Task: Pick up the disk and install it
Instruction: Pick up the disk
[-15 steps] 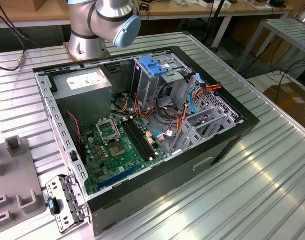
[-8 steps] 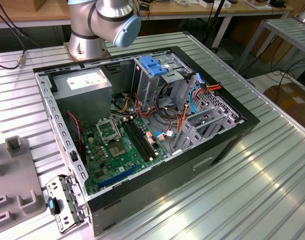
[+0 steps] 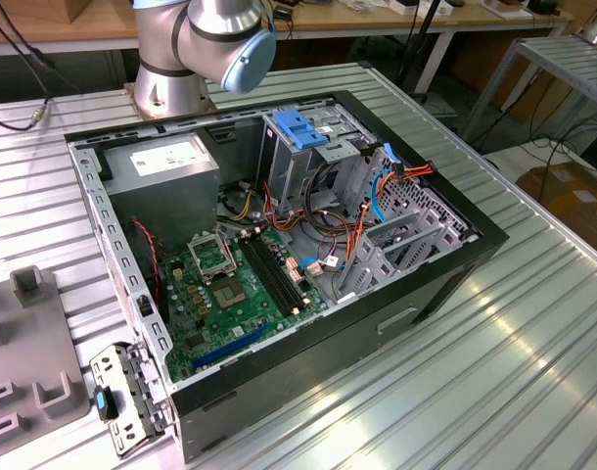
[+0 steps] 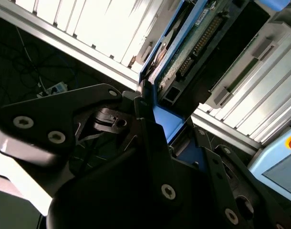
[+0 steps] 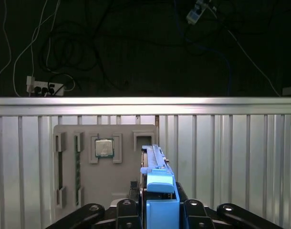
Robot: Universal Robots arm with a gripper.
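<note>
The tool (image 5: 159, 211) is gripping the disk (image 5: 157, 167), its black fingers (image 5: 127, 210) closed against the blue carrier from both sides. In the first wrist view the disk is sitting edge-on and pointing away from the wrist. The grey parts fixture (image 5: 129, 183) is lying beyond it on the ribbed metal surface (image 5: 231, 157) (a processor chip (image 5: 104, 148) is resting in one of its pockets). Holding the disk by one end is, I judge, leaving the carrier's long rails free. The second wrist view is adding the drive's board side, with the green circuit board (image 4: 195, 40) framed in blue. The exterior view is giving the open computer case (image 3: 426, 294). The drive cage (image 3: 313, 166) is standing at its far side under a light-blue latch plate (image 3: 300, 127), with the motherboard (image 3: 230, 284) nearer.
</note>
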